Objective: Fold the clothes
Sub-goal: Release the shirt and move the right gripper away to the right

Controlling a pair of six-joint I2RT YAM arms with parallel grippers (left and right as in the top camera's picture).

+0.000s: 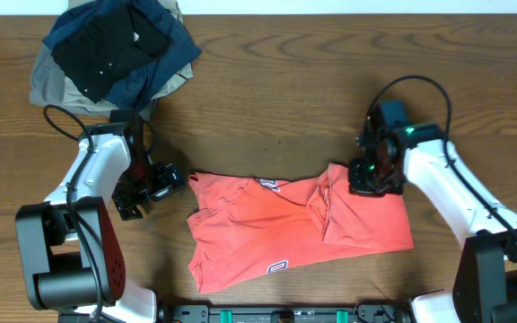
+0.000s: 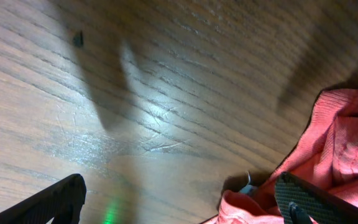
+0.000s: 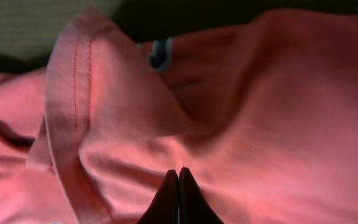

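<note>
jaws spread wide at t-shirt (image 2: 347, 137) edge

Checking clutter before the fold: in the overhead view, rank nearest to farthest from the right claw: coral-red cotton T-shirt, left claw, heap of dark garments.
1. coral-red cotton T-shirt: under the right claw, at the shirt's upper right edge.
2. left claw: off the shirt's left edge.
3. heap of black, navy and khaki garments: far top-left.
</note>
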